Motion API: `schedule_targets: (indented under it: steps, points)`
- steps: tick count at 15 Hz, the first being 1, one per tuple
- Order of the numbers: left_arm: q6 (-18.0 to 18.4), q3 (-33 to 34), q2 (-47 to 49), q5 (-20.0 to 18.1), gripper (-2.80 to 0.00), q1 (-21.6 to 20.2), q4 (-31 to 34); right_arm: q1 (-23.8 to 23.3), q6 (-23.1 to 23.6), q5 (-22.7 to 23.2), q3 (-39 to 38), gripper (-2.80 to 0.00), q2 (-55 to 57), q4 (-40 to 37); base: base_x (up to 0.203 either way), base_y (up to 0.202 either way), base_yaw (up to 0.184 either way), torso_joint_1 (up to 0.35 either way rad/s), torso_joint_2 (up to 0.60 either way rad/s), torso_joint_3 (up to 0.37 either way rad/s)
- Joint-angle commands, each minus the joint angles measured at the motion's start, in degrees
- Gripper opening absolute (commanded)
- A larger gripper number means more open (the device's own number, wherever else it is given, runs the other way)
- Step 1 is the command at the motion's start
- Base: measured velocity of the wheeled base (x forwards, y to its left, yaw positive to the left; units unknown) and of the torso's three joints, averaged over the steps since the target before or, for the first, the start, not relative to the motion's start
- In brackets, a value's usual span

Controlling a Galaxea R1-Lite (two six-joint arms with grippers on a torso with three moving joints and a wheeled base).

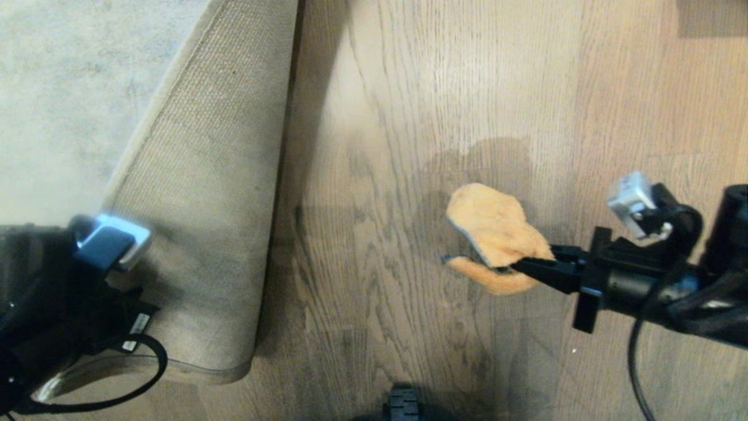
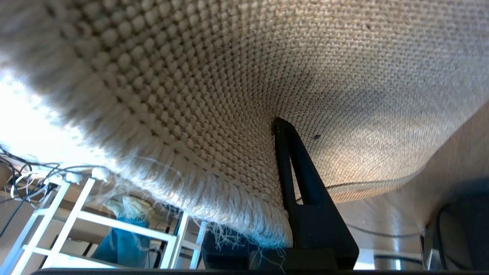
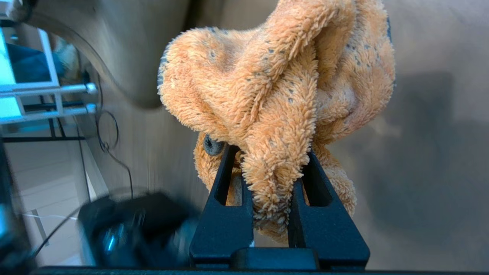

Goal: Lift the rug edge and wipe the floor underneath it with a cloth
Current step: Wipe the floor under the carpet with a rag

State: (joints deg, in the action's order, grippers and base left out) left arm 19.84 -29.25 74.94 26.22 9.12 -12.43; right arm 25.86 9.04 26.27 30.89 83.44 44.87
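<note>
Head view: left gripper (image 1: pixel 125 275) jaws clamp lifted rug edge (image 1: pixel 198 234); right gripper (image 1: pixel 529 266) jaws grip cloth (image 1: pixel 494 228) above floor (image 1: pixel 380 263); wiping pending.

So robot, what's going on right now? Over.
Left gripper shut on rug edge, held up, backing showing. Right gripper shut on cloth, above bare floor. Nothing in the way.

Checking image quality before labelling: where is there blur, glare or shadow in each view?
Head view: the cloth throws a soft shadow on the floor. Left wrist view: blown-out glare beside the rug edge; nearest weave blurred. Right wrist view: cloth sharp between the right gripper fingers; background smeared.
</note>
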Motion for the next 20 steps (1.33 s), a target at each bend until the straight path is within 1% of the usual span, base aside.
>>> schedule_targets:
  steps: [1,2,4,6,8,10,12,16,19,20]
  points:
    - [0.1,0.2,1.5,0.2,-2.8,-0.1,-1.4,4.8,0.0,-1.0,7.6,-2.8,13.6,2.9,0.0,0.0,0.0,0.0,0.0,0.0]
    - [0.1,0.2,2.0,0.2,-2.8,0.0,-1.6,7.4,-0.2,-2.3,11.7,-2.8,17.1,3.7,0.0,0.0,0.0,0.0,0.0,0.0]
    - [0.0,0.1,2.5,0.2,-2.8,0.0,-1.7,11.8,-1.4,-4.3,17.2,-2.8,22.4,4.6,0.0,0.0,0.0,0.0,0.0,0.0]
    - [0.0,0.2,2.7,0.2,-2.8,0.0,-2.1,14.8,-2.3,-7.5,20.9,-2.8,27.0,6.5,0.0,0.0,0.0,0.0,0.0,0.0]
    - [0.1,0.2,3.0,0.3,-2.8,0.0,-2.2,17.8,-5.1,-10.2,23.9,-2.8,30.9,10.0,0.0,0.0,0.0,0.0,0.0,0.0]
    - [0.1,0.6,3.0,0.3,-2.8,0.0,-2.4,20.3,-6.2,-13.1,26.5,-2.8,33.7,10.8,0.0,0.0,0.0,0.0,0.0,0.0]
    - [0.1,0.8,3.0,0.4,-2.8,0.0,-2.4,21.5,-6.3,-14.9,29.6,-2.8,36.7,11.2,0.0,0.0,0.0,0.0,0.0,0.0]
    - [0.1,0.8,2.8,0.5,-2.8,0.0,-2.4,21.6,-6.3,-21.5,38.9,-2.8,43.1,13.7,0.0,0.0,0.0,0.0,0.0,0.0]
    - [0.1,0.9,2.8,0.7,-2.8,0.0,-2.4,21.3,-6.2,-23.1,43.2,-2.8,45.6,14.2,0.0,0.0,0.0,0.0,0.0,0.0]
    - [0.1,0.9,2.8,0.7,-2.8,0.0,-2.4,21.0,-6.2,-24.7,45.0,-2.8,46.4,15.0,0.0,0.0,0.0,0.0,0.0,0.0]
